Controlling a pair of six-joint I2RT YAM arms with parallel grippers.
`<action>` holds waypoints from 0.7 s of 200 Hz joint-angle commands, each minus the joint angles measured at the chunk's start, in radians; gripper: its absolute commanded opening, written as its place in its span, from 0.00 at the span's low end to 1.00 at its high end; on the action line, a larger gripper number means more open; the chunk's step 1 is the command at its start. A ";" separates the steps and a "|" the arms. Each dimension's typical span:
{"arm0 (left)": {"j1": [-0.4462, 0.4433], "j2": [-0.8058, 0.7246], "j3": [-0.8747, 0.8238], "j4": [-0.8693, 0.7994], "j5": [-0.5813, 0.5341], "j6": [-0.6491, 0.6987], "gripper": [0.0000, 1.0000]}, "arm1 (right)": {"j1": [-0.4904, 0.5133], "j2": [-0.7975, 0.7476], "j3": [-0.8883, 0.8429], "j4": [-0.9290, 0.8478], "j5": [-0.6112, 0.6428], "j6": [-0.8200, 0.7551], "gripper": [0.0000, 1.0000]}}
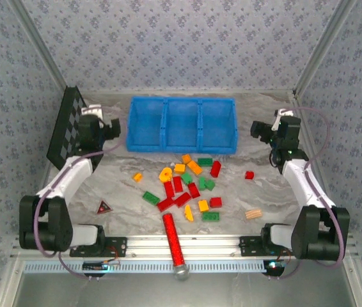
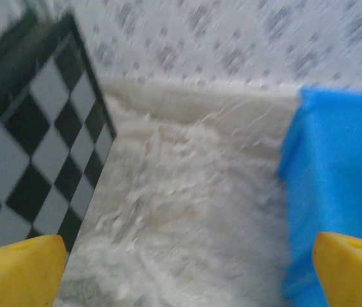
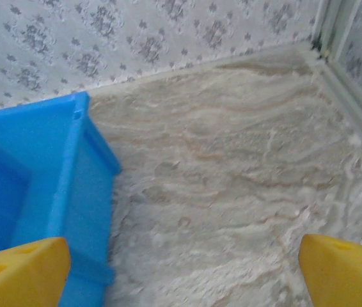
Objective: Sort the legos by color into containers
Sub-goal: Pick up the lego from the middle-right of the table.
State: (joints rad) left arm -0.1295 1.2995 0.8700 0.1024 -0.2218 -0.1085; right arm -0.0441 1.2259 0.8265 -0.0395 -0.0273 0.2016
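legos (image 1: pixel 187 185) are small red/green/yellow-orange bricks scattered just in front of the blue 3-slot bin (image 1: pixel 181 146), left gripper (image 2: pixel 187 268) & right gripper (image 3: pixel 184 268) both spread wide apart

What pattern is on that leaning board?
Black and white checks; the board shows best in left wrist view.

Bare surface (image 1: pixel 272 192) lies open on both sides of the blue bin (image 1: pixel 182 125). The checkered board (image 1: pixel 62 125) stands close behind the left tool (image 1: pixel 115 130). Legos (image 1: pixel 187 185) clutter the middle, and a red cylinder (image 1: pixel 173 240) lies across the front rail (image 1: pixel 219 243).
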 commanded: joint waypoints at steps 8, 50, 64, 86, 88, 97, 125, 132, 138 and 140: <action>-0.110 -0.018 0.203 -0.453 -0.029 -0.029 0.97 | 0.044 -0.039 0.020 -0.391 -0.015 0.138 0.92; -0.226 -0.042 0.303 -0.618 0.001 -0.031 0.97 | 0.084 -0.060 -0.014 -0.509 -0.004 0.163 0.89; -0.247 -0.059 0.307 -0.629 0.009 -0.031 0.97 | 0.087 -0.049 -0.048 -0.499 -0.019 0.161 0.87; -0.267 -0.081 0.301 -0.637 0.019 -0.039 0.98 | 0.099 -0.024 -0.091 -0.480 -0.042 0.157 0.84; -0.268 -0.082 0.301 -0.638 0.021 -0.040 0.98 | 0.100 -0.021 -0.094 -0.479 -0.044 0.157 0.83; -0.273 -0.089 0.295 -0.636 0.023 -0.042 0.98 | 0.105 -0.007 -0.102 -0.475 -0.044 0.156 0.82; -0.283 -0.100 0.285 -0.646 0.026 -0.048 0.98 | 0.115 0.039 -0.093 -0.477 -0.032 0.145 0.78; -0.286 -0.101 0.282 -0.645 0.027 -0.049 0.99 | 0.118 0.048 -0.088 -0.477 -0.024 0.145 0.77; -0.286 -0.100 0.280 -0.643 0.028 -0.050 0.99 | 0.120 0.062 -0.079 -0.480 -0.021 0.144 0.76; -0.287 -0.100 0.279 -0.642 0.029 -0.050 0.99 | 0.121 0.068 -0.078 -0.482 -0.020 0.144 0.76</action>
State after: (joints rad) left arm -0.4068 1.2205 1.1381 -0.5110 -0.2066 -0.1432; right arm 0.0662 1.2610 0.7300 -0.4980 -0.0498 0.3443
